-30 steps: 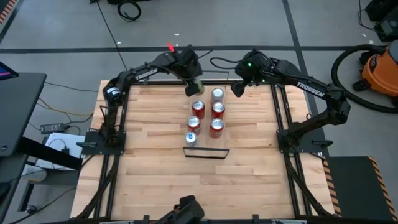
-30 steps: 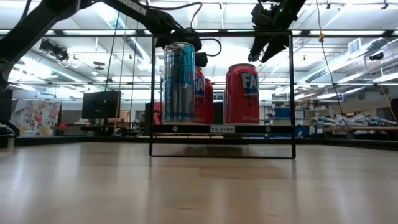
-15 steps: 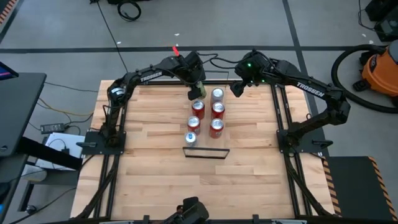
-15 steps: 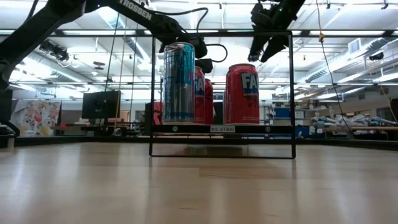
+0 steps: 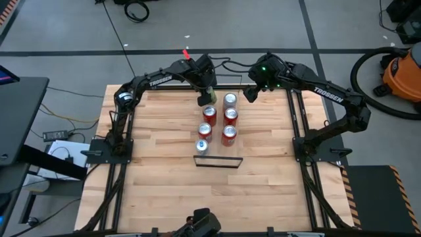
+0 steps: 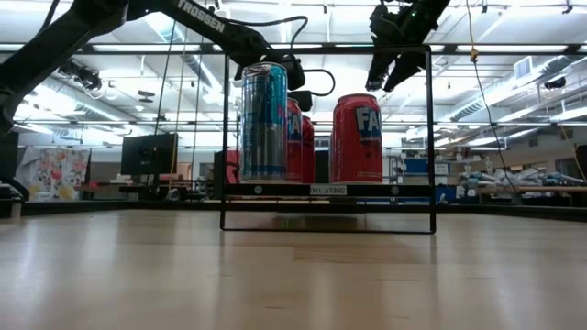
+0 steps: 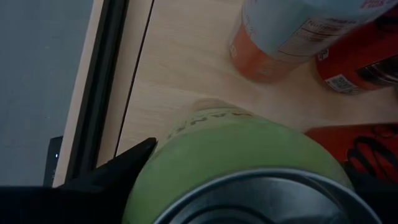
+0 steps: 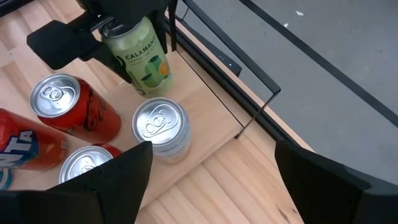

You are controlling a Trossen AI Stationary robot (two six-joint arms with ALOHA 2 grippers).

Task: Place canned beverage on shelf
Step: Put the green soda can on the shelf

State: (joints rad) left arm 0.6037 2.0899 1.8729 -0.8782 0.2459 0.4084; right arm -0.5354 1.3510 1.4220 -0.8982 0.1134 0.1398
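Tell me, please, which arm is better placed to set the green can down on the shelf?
The left. Its gripper is shut on the green can, held upright at the shelf's far end beside the silver can. The right gripper hangs open and empty, off to the side.

Six cans [image 5: 228,116] crowd the shelf [image 5: 220,79] in two rows. Tabletop [image 5: 158,138] at nine and three o'clock lies open. The wire rail [image 5: 218,160] bars six o'clock.
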